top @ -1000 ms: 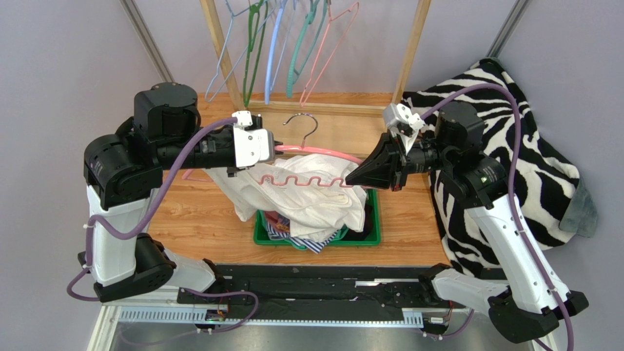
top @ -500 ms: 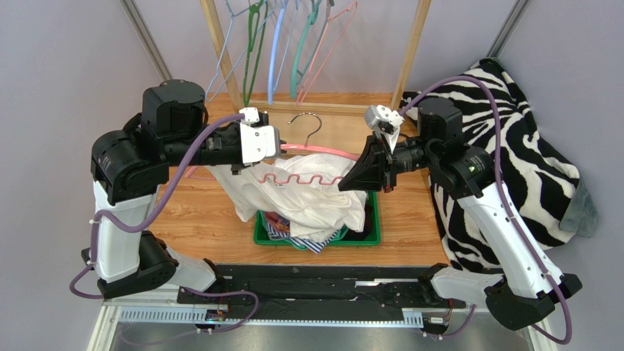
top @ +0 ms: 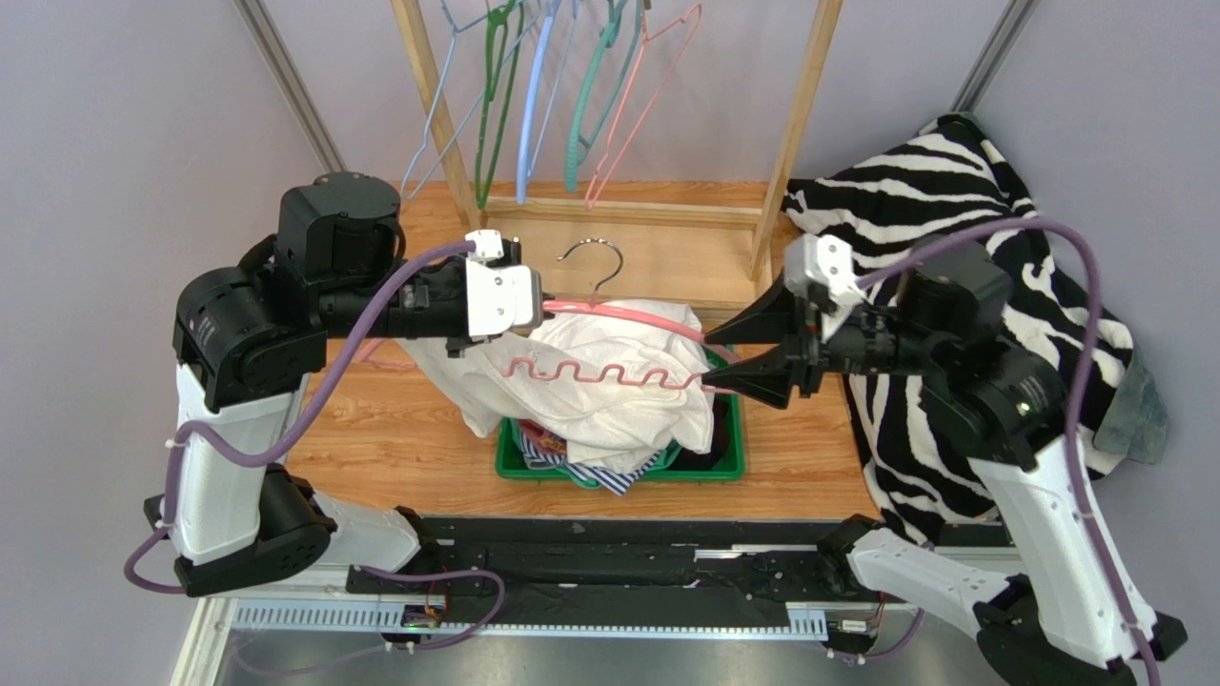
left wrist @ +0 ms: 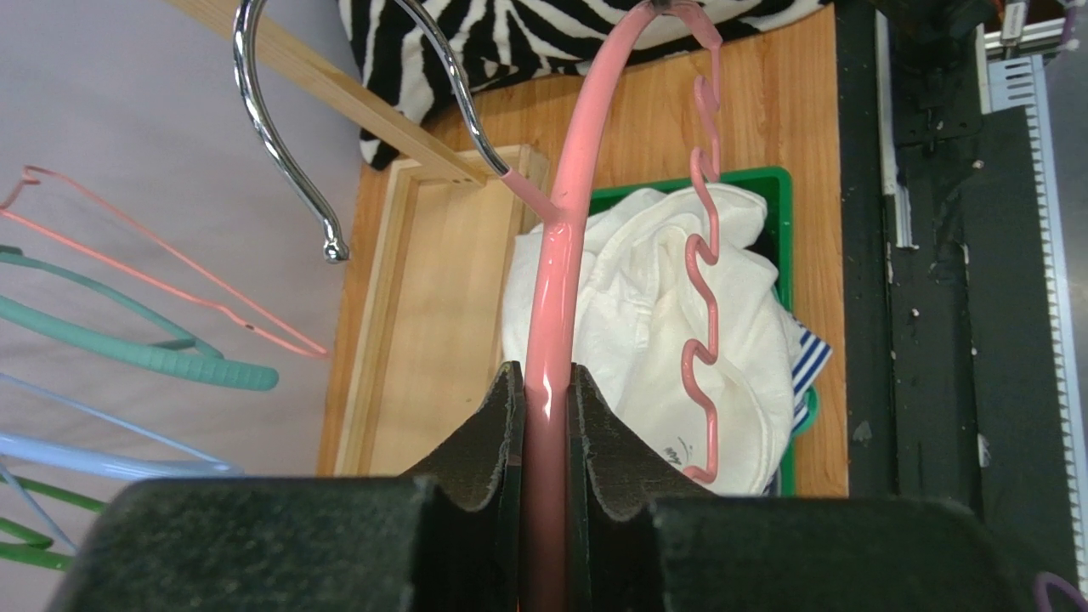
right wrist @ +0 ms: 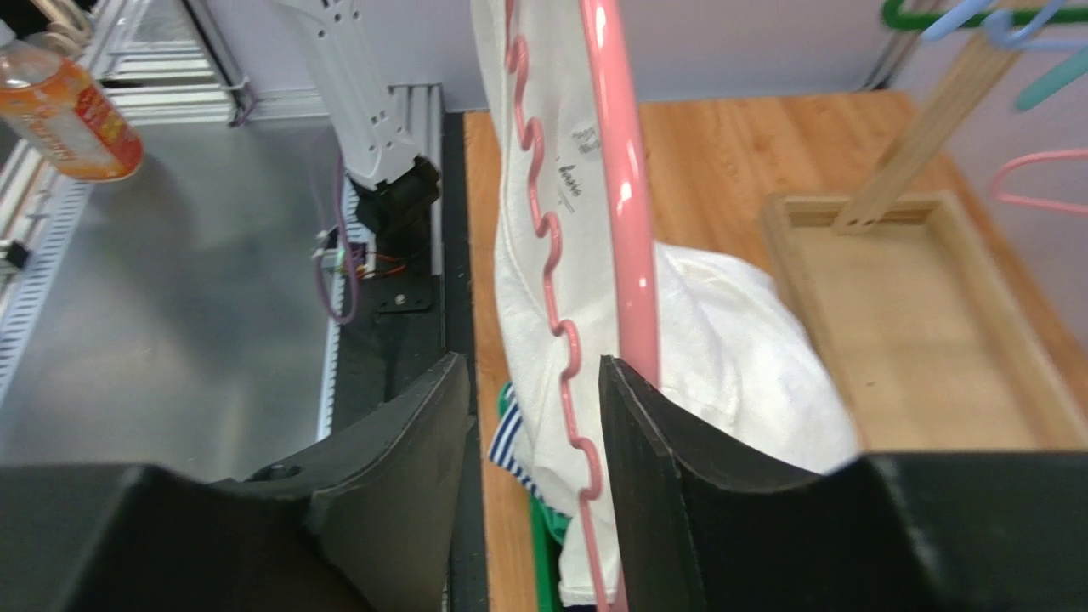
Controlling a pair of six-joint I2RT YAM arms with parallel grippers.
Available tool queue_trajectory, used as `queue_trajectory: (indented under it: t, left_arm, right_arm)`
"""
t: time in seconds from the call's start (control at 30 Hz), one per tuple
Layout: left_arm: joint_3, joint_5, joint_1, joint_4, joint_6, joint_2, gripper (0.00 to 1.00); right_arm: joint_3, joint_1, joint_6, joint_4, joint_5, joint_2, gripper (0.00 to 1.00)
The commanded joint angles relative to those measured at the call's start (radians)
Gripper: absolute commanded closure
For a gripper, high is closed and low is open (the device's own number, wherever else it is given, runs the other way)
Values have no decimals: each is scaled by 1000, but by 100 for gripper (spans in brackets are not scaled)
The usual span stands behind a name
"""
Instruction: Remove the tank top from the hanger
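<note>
Under hanger [top: 630, 312], green bin [top: 716, 466] holds striped cloth [top: 567, 455]; tank top [top: 616, 410] drapes in.

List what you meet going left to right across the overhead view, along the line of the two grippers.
In order: left gripper → hanger hook → right gripper → zebra-striped cloth. The tank top spans the middle, so it is left out.

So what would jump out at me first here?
A pink hanger draped with a white tank top hangs mid-air above a green basket. The left gripper clamps its left side; the right gripper stands open at the other end. A zebra-striped cloth lies at the right.
</note>
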Motion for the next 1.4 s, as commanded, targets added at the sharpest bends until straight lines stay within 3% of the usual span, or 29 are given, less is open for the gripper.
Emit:
queue_trajectory:
  t: [0.0, 0.1, 0.2, 0.37, 0.67, 0.8, 1.07, 1.27, 1.37]
  left_arm:
    - [-34, 32, -6, 16, 0, -71, 100]
    - [-34, 31, -6, 18, 4, -88, 100]
    - [-19, 38, -6, 13, 9, -96, 100]
    - [-22, 54, -6, -1, 26, -120, 100]
    - [-30, 49, -6, 1, 57, -125, 100]
    - [-28, 48, -6, 4, 69, -113, 100]
    - [9, 55, -9, 13, 70, -56, 100]
    - [-1, 32, -11, 21, 67, -59, 100]
    - [-4, 22, -11, 26, 66, -64, 100]
  right_arm:
    - [83, -24, -65, 27, 104, -35, 48]
    - [132, -40, -75, -18, 70, 35, 40]
    - [146, -45, -76, -64, 12, 109, 20]
    - [140, -48, -44, -79, -95, 158, 16]
    - [112, -50, 77, -81, -284, 180, 39]
    - [97, -31, 122, -85, -299, 186, 54]
    - [187, 36, 79, -217, -142, 206, 60]
    - [194, 88, 98, -211, 96, 168, 100]
    - [154, 102, 114, -138, 168, 123, 100]
